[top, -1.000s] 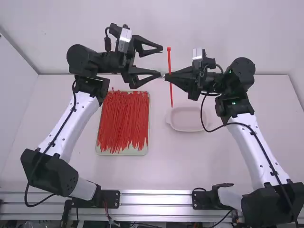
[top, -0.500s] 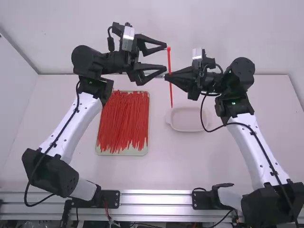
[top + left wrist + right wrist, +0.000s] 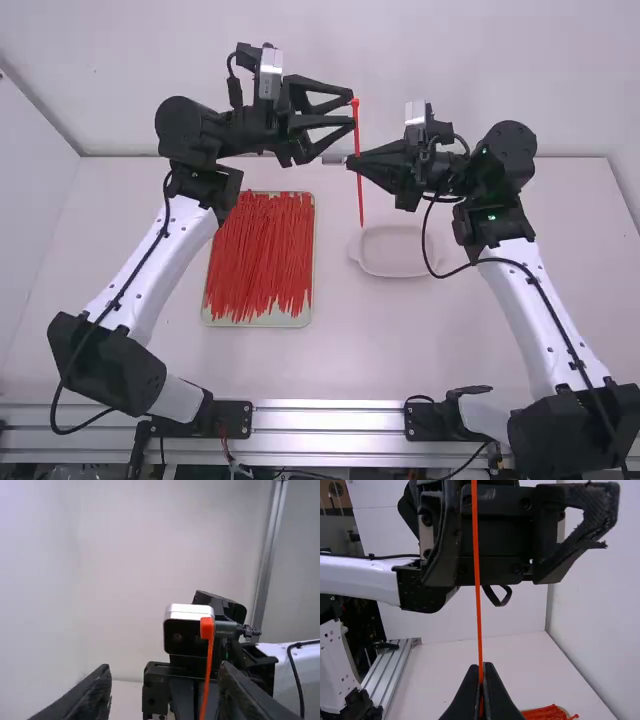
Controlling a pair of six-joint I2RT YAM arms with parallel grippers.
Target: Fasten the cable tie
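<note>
Holding cable tie (image 3: 358, 190) upright at mid-length: right tool (image 3: 351, 160) clamped on strap, toward 12 o'clock from bowl (image 3: 362, 256). Left tool (image 3: 347, 115) spread apart, flanking tie head. Risk: off-centre closure bends strap; head slips free.

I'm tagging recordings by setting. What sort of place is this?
Probably a robotics lab workcell: a white walled table, an aluminium mounting rail along its front, and a tray stocked with red cable ties.
</note>
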